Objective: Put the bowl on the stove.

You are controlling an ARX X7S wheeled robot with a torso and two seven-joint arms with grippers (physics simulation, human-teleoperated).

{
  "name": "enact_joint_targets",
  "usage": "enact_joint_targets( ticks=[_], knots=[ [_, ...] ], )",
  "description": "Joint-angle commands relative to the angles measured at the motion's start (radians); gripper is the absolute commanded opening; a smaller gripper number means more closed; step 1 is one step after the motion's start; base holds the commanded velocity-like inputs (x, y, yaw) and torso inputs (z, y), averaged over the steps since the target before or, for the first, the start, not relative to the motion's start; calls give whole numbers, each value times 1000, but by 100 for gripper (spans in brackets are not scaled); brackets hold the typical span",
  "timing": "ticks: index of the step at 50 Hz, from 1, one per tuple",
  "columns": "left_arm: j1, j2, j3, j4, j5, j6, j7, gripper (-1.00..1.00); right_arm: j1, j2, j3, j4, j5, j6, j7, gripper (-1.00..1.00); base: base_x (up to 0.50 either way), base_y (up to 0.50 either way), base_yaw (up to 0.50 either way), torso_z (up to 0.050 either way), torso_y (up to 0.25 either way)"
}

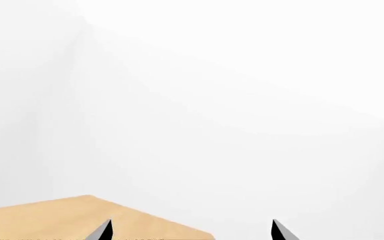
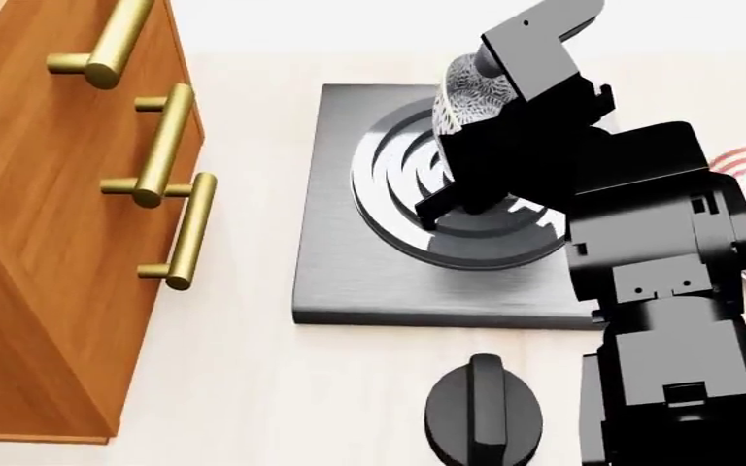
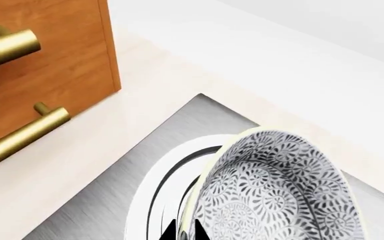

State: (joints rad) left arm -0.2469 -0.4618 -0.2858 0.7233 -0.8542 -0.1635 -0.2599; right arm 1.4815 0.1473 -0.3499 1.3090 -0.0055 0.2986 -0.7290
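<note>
Ceramic bowl (image 3: 279,190), stiff, glazed, likely slippery and fragile; pinched at rim by right tool (image 3: 184,231) above stove (image 2: 347,262); left tool (image 1: 190,231) wide, idle.

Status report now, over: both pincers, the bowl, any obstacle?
Right pincer shut on bowl rim, bowl tilted over stove. Left pincer open, empty. No obstacle on burner.

Sim kitchen, stove (image 2: 347,282) w/ knob (image 2: 484,408), wood drawers (image 2: 50,243), countertop (image 2: 256,388)
</note>
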Motion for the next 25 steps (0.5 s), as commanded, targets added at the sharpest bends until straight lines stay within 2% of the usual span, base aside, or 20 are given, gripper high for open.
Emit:
enact_joint_targets(
  ticks=[1, 5, 9, 25],
  knots=[
    [2, -1, 4, 0, 0, 4, 2, 100, 8, -1, 11, 0, 6, -4, -2, -100, 0, 0, 0, 0, 0],
    [5, -4, 10, 2, 16, 6, 8, 100, 8, -1, 11, 0, 6, -3, -1, -100, 0, 0, 0, 0, 0],
    [2, 1, 6, -1, 7, 8, -1, 100, 8, -1, 12, 0, 6, -3, -1, -100, 0, 0, 0, 0, -240],
    [1, -2, 4, -5, -2, 8, -9, 100, 8, -2, 11, 0, 6, 0, -1, -100, 0, 0, 0, 0, 0]
  ],
)
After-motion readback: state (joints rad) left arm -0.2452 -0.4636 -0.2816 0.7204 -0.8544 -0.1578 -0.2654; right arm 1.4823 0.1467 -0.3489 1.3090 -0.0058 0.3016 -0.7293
